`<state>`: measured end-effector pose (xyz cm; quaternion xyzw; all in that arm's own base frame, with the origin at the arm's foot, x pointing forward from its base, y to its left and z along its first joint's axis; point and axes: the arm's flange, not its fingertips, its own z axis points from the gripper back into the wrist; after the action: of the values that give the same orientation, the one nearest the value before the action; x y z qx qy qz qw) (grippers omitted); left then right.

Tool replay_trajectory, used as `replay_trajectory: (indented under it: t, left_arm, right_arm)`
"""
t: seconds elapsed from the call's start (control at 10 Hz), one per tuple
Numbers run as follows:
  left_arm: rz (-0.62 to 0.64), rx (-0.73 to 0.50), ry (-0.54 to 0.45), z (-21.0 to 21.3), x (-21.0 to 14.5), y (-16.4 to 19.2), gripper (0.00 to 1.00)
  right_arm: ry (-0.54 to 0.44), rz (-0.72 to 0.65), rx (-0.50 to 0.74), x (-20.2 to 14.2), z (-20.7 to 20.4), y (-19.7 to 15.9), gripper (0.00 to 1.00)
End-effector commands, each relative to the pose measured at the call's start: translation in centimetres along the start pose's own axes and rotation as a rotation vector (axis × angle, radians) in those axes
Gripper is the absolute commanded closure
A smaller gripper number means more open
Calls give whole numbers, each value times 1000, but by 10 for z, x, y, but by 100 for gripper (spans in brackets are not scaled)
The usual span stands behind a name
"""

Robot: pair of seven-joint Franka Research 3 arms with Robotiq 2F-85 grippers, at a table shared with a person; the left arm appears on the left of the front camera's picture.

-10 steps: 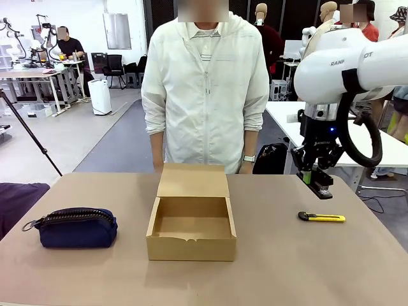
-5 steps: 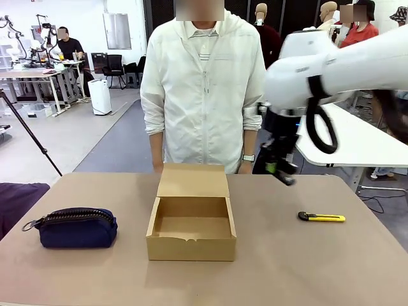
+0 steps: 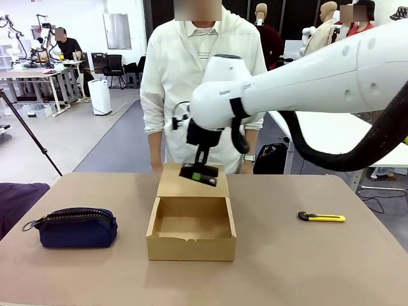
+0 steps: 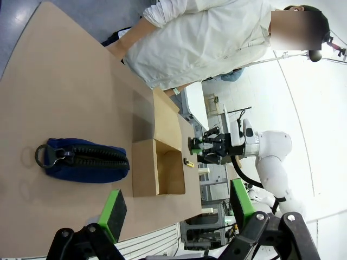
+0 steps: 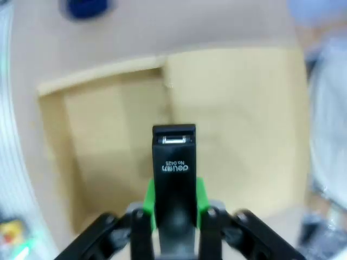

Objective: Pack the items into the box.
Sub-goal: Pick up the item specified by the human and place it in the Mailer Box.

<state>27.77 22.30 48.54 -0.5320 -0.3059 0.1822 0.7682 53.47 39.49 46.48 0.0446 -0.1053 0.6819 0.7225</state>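
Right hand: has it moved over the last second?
Yes. The right hand, gripping the black gadget, has swung left in the front view, from beside the utility knife to above the open flap of the box.

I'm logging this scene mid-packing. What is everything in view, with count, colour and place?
box: one, brown cardboard, table centre, flap lid open toward the person.
pouch: one, navy blue, zippered, on the table to the robot's left of the box.
gadget: one, black, oblong, held in the air over the box's open flap.
utility knife: one, yellow and black, on the table to the robot's right of the box.
table: one, tan, under the box, pouch and knife.
person: one, pale jacket, standing at the far side behind the box.
left pincer: one, black with green pads, open, holding nothing, back from the pouch and box.
right pincer: one, black with green pads, shut on the gadget.
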Motion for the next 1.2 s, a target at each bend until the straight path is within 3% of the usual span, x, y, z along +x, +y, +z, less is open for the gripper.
replay_trajectory:
  t: [0.0,0.2,0.7,1.1]
  left_arm:
    - [-18,-19,-12,0,1,1,0]
    - [-18,-19,-12,0,1,1,0]
    - [-18,-19,-12,0,1,1,0]
    - [-18,-19,-12,0,1,1,0]
  right_arm:
    - [101,201,91,3,7,12,100]
    - [190,148,101,12,-6,33,100]
    - [124,-21,107,6,-34,30,100]
    - [214,-127,200,7,-92,44,100]
